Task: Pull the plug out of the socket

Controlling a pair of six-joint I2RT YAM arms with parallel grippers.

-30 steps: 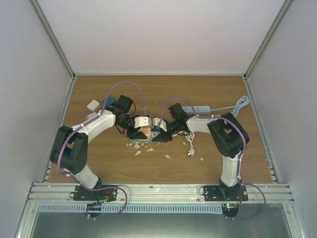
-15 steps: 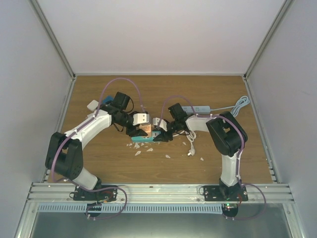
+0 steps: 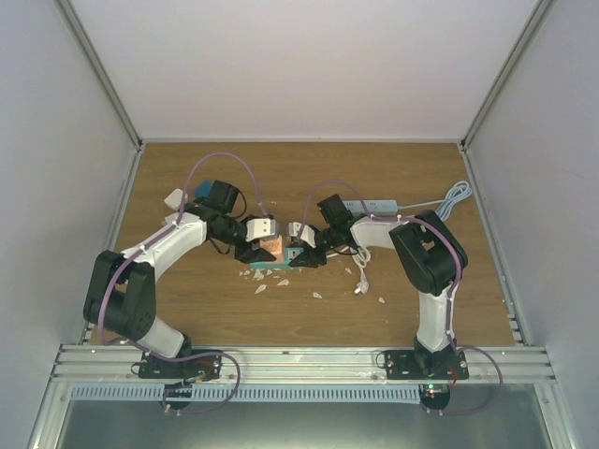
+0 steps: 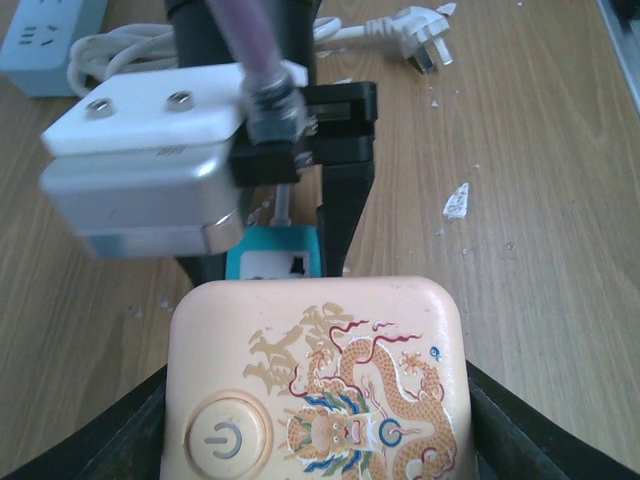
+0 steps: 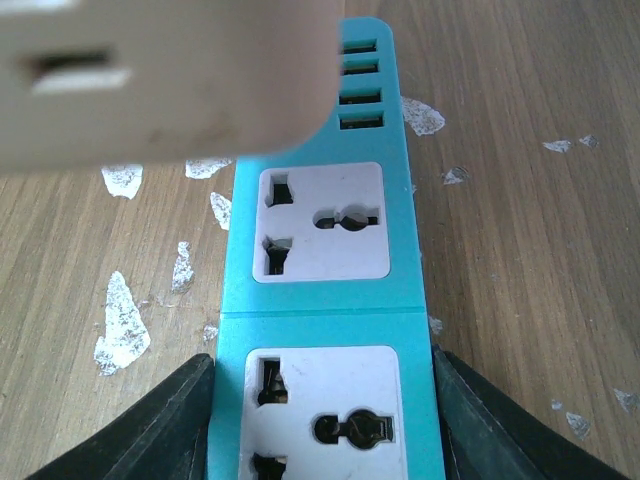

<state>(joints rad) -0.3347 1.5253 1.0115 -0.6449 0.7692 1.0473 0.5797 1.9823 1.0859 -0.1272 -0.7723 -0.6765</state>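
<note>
Gripping the plug with my left claw right now, fingers pinched on its two sides, dragon print and power button facing up at the wrist cam. My right claw is clamped across the near end of the teal socket strip, pinning it flat to the counter. That's the whole idea: if nothing holds the strip down, it just rides along with the plug when I pull. Both claws sit nose to nose mid-counter, so the pull and the hold are close together and the strip shouldn't lever up.

From the right wrist cam the plug sits over the far end of the strip, up by the USB ports, but it's too blurry to say whether the pins are out of the socket. The two sockets nearest my right claw are bare. White flakes are scattered around the strip. Next move, I'd guess: a straight lift, no twisting.
</note>
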